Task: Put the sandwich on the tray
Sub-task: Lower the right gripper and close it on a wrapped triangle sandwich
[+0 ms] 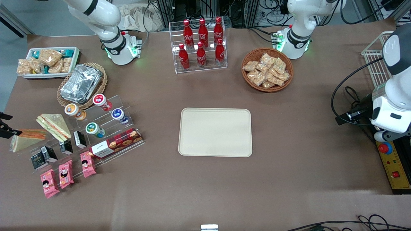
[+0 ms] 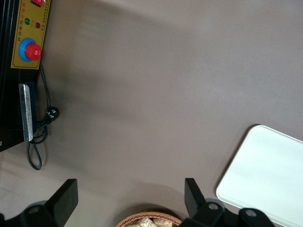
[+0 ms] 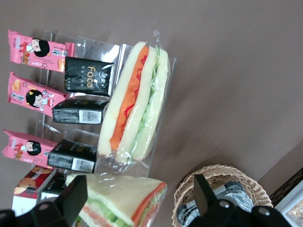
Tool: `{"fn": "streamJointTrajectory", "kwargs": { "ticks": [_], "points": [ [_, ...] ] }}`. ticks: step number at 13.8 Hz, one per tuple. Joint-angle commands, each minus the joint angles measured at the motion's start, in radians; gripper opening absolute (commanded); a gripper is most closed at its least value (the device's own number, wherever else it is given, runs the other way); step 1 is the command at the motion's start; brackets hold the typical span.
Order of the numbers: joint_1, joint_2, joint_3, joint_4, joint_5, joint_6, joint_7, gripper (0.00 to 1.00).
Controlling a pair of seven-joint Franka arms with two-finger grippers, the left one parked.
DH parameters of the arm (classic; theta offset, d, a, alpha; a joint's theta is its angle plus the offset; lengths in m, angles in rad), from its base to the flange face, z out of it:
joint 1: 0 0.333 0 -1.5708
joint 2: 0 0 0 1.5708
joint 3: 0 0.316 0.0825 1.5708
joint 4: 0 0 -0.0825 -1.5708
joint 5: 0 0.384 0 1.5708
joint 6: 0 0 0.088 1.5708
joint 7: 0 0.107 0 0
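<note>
Hovering above the sandwich, the gripper sits at the working arm's end of the table; in the front view only a dark part of it shows at the frame edge. Step in hand, by my reading: approach / pre-grasp, nothing picked up yet.

Claw: fingers spread wide, w/ bare gap between them, holding nothing.

Sandwich: wrapped wedge lying on the clear stand at the working arm's end, filling edge (orange-red + green) facing up toward the wrist cam. It lies just beside the black packets on the clear stand and near the second wedge, which has a thinner filling stripe. That second wedge lies closest to the fingers in the wrist view, so mix-up is a risk.

Tray: mid-table, well apart from the sandwich, nothing on it; a corner also shows in the left wrist view.

Also near: foil box in a basket, pink snack packs.

Next move, as judged: centre the claw over the pale wedge, not the second one; align fingers across the bread faces, i.e. across its narrow thickness; descend w/o clipping the packets or stand; close gently, since wrap is slick and bread soft. Then lift and carry to the tray
</note>
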Motion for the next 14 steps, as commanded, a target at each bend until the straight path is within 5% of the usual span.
{"fn": "streamJointTrajectory", "kwargs": {
  "ticks": [1, 14],
  "points": [
    [0.003, 0.027, 0.006, 0.018, -0.002, 0.012, 0.104, 1.00],
    [-0.014, 0.085, 0.006, 0.008, 0.065, 0.112, 0.113, 1.00]
  ]
}}
